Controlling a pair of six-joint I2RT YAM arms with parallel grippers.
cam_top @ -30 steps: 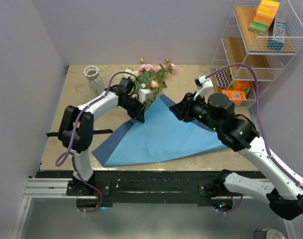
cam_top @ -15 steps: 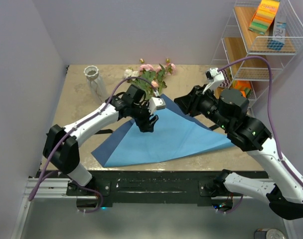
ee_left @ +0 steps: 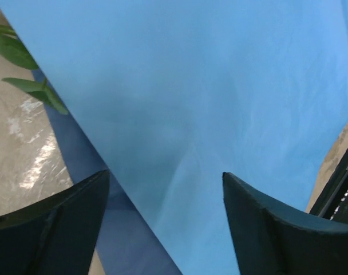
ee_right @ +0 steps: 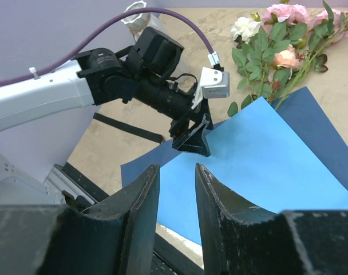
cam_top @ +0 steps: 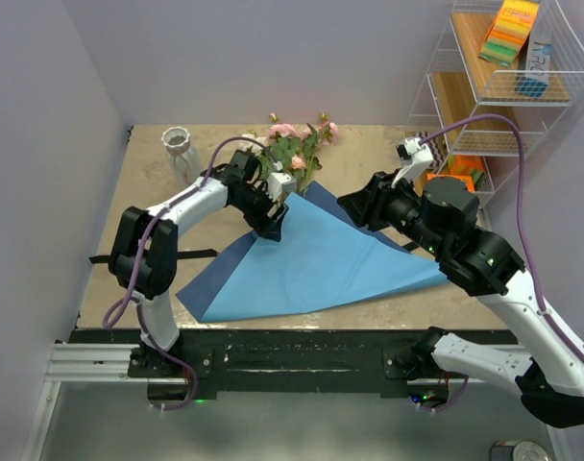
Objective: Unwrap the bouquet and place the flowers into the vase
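my left jaws have just gone from a narrow pinch to wide, and nothing sits between them: the blue paper [ee_left: 220, 86] lies flat directly beneath them, let go. half a second back they reached further toward my right jaws; now they are drawn back over the sheet's far edge. my right jaws hang raised above the paper's other side, narrow and empty. the flowers [cam_top: 294, 149] lie just beyond my left jaws, stems still wrapped under the paper, leaves at the paper's tip. the vase [cam_top: 181, 149] stands apart, beyond and left of them. unwrapping isn't done, i judge; gripping the paper's edge to open it comes next.
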